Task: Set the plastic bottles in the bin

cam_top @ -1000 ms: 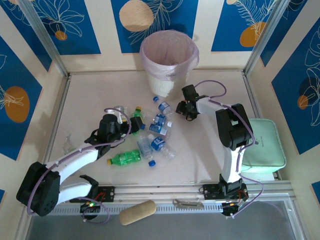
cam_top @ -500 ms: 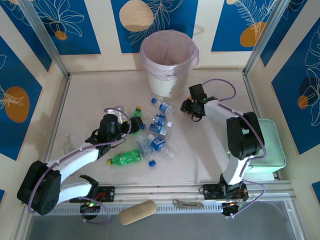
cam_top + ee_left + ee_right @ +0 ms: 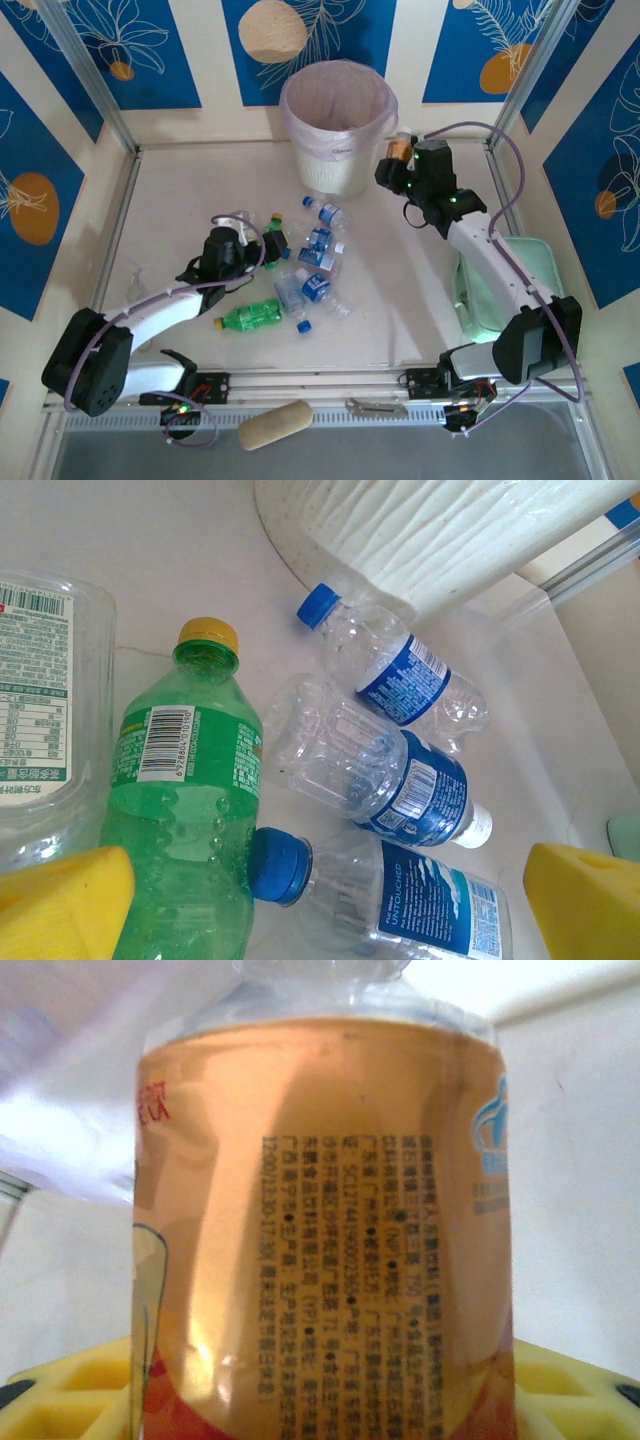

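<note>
Overhead, the right gripper (image 3: pixel 404 168) is clamping the amber bottle (image 3: pixel 397 150) and holding it up just beside the right-hand rim of the bin (image 3: pixel 300 130). The bin is standing at the far middle of the table (image 3: pixel 190 190). The right arm is reaching across the pale green tray (image 3: pixel 535 262) at the table's right edge. The left gripper (image 3: pixel 243 241) is hovering, jaws spread wide, at the left side of the bottle heap. The clear bottles (image 3: pixel 318 243) with blue labels are lying jumbled mid-table, in front of the bin. A green bottle (image 3: pixel 250 315) is lying on its side at the heap's near edge, with a clear bottle's blue cap (image 3: pixel 304 326) just beside it. A tan roll (image 3: pixel 275 423) is resting on the near rail.

From the left wrist, the left gripper (image 3: pixel 320 910) is gaping with its yellow fingertips (image 3: pixel 60 905) far apart and gripping nothing. Beneath it a yellow-capped green bottle (image 3: pixel 185 810) is lying against three clear bottles (image 3: pixel 400 780), and the farthest of them is nearly touching the bin's white wall (image 3: pixel 430 530).

From the right wrist, the right gripper (image 3: pixel 320 1415) is squeezing the amber bottle (image 3: pixel 320 1240). The bottle's printed orange label is facing the camera, and yellow pads (image 3: pixel 60 1400) are pressing in from both sides.
</note>
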You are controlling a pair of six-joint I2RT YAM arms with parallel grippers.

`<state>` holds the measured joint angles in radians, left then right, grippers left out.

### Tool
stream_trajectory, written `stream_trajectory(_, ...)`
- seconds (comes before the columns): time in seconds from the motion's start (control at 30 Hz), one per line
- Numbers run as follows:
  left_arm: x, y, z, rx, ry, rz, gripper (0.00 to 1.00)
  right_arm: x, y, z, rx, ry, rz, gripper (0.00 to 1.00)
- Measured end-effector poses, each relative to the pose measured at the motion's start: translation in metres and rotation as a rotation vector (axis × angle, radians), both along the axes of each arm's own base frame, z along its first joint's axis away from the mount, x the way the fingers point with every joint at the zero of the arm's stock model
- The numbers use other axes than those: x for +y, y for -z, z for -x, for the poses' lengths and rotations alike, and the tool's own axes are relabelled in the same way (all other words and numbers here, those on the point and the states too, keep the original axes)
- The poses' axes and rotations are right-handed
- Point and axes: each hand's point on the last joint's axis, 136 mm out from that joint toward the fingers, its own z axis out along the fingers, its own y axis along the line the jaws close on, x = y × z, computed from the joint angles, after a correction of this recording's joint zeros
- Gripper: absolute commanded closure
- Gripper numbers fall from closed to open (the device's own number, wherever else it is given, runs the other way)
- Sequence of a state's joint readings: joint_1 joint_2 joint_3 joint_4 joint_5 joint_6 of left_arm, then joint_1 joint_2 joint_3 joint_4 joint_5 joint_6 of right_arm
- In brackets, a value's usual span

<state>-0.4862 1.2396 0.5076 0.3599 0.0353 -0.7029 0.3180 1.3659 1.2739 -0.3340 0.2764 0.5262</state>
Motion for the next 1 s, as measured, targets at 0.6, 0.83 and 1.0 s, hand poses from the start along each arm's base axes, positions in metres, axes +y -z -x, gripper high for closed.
stream_trajectory(0.6,0.036,-0.019,0.024,-0.062,-0.057,-0.003,0.0,0.088,-0.127,-0.128,-0.279,-0.198,0.02,0.46)
stream_trajectory(0.83,0.047,-0.015,0.031,-0.053,-0.083,-0.024,0.0,0.106,-0.103,-0.172,-0.248,-0.211,0.054,0.45)
stream_trajectory(1.0,0.05,-0.014,0.032,-0.051,-0.092,-0.027,0.0,0.108,-0.066,-0.178,-0.155,-0.216,0.077,0.42)
